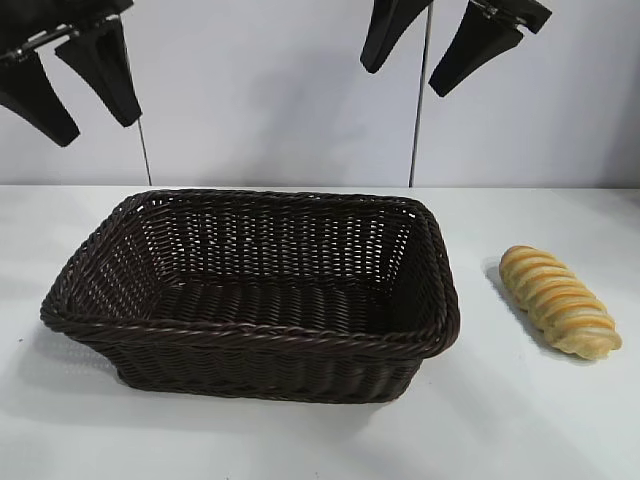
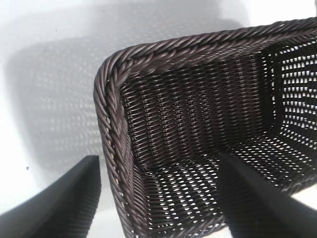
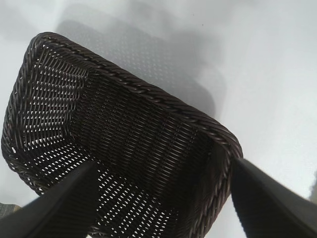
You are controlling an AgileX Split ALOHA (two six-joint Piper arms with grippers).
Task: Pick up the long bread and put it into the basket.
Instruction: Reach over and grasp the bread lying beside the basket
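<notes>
**Bread Not Yet Picked Up, Both Grippers High**

While the long bread (image 1: 560, 301) lies untouched on the white counter (image 1: 300, 440), just beside the right end of the wicker basket (image 1: 250, 340), the first step is judged not yet begun. Both the left gripper (image 1: 70, 80) and the right gripper (image 1: 455, 40) are held high above the basket, fingers spread apart and empty. The basket is seen empty. A descent by the right gripper onto the loaf, across its width, is called for next.

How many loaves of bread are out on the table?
1: the long bread lies on the table, right of the basket. The basket looks empty.
</notes>
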